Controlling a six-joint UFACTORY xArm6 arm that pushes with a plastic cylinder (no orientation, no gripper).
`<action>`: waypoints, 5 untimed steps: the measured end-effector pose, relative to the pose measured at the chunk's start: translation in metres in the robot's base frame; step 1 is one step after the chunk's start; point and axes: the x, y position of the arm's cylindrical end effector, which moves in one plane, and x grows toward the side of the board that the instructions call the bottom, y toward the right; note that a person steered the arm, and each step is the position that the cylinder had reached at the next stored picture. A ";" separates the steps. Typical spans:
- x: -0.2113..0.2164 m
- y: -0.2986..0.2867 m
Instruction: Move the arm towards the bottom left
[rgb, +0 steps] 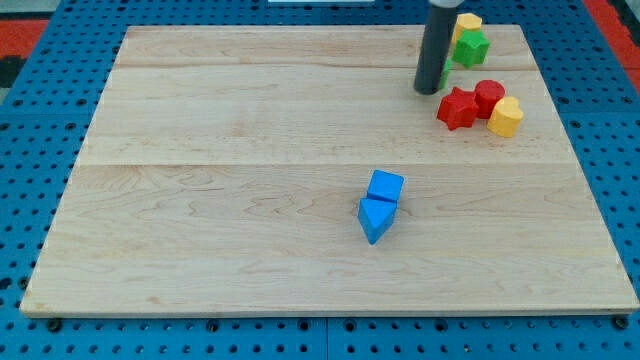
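**Tip at the board's upper right**

Your rod ends in my tip (429, 91); there are no jaws, so it holds nothing. It rests just left of the green block (470, 46) and a yellow block (467, 22). Near its lower right you see the red star (456, 107), a red block (488, 95) and another yellow block (505, 117). The blue cube (385, 186) and blue wedge (375, 219) touch, well apart toward the wooden board's (220, 200) middle.

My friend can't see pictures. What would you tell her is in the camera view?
My tip rests near the top right of a wooden board, just left of a green block and a yellow block. Below them sit a red star block, a red block and another yellow block. Two blue blocks touch near the middle.
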 end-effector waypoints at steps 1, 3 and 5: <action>-0.031 0.010; -0.032 -0.014; -0.071 -0.020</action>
